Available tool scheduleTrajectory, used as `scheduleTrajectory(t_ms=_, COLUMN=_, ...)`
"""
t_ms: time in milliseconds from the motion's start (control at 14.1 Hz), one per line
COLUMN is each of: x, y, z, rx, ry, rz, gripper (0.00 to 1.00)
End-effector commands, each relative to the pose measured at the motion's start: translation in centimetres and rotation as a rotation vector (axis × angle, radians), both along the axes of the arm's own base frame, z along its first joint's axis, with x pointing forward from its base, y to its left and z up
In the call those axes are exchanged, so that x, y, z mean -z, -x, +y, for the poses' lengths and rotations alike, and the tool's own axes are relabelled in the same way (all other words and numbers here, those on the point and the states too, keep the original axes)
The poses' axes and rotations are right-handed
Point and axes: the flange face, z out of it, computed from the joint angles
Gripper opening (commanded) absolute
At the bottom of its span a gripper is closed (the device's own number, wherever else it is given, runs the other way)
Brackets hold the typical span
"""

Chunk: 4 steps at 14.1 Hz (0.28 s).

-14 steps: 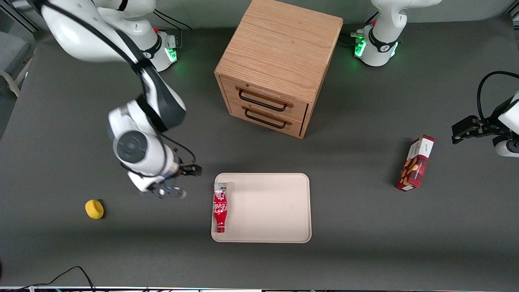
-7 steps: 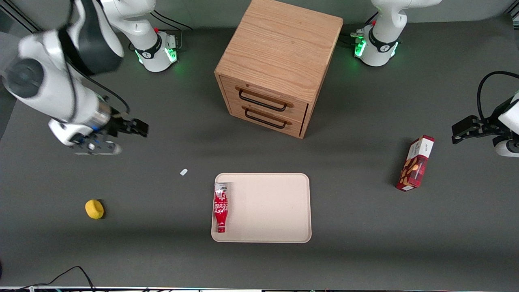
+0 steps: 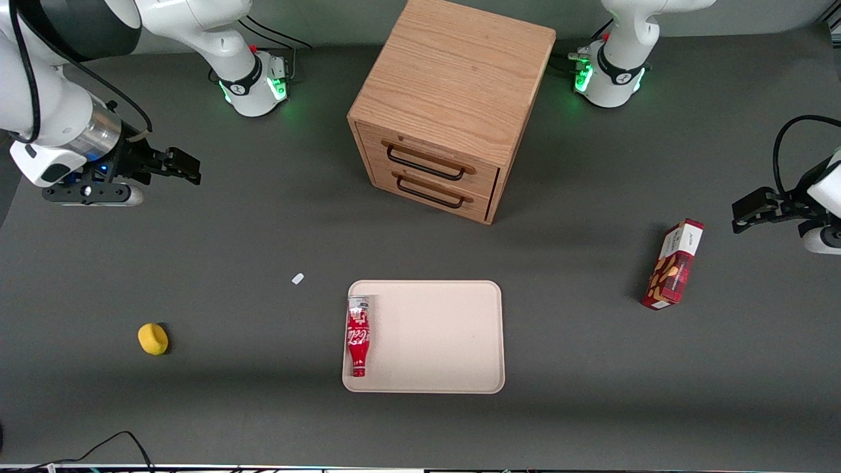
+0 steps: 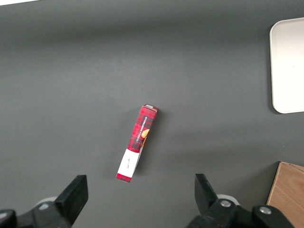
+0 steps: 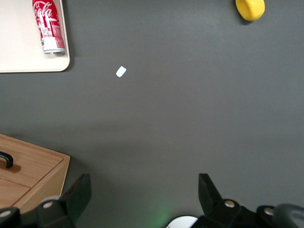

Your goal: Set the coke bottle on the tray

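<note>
Coke bottle (image 3: 357, 336): lying inside the tray (image 3: 440, 341) along its working-arm edge, placement judged complete; gripper (image 3: 167, 165), now withdrawn well away from the tray, open and empty.

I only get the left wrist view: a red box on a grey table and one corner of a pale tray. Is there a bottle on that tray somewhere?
Observer: Yes. The coke bottle lies on its side on the tray, along the edge toward the working arm's end.
Operator: Is the robot holding it?
Observer: No. The gripper is open and empty, at the working arm's end of the table, farther from the front camera than the tray.
Operator: Anything else around there?
Observer: A small yellow lump sits on the table toward the working arm's end, well apart from the tray.
</note>
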Motion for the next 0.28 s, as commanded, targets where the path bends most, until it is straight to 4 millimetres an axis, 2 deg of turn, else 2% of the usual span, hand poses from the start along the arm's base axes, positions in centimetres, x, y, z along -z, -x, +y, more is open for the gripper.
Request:
scheduleTrajectory(t_ms=0, x=-0.85, y=-0.29, z=0.17, rx=-0.032, ry=-0.026, rz=0.008, gripper=1.00)
scheduleTrajectory(t_ms=212, x=-0.62, y=-0.33, z=0.27, rx=-0.033, ry=-0.025, rz=0.012, gripper=1.00)
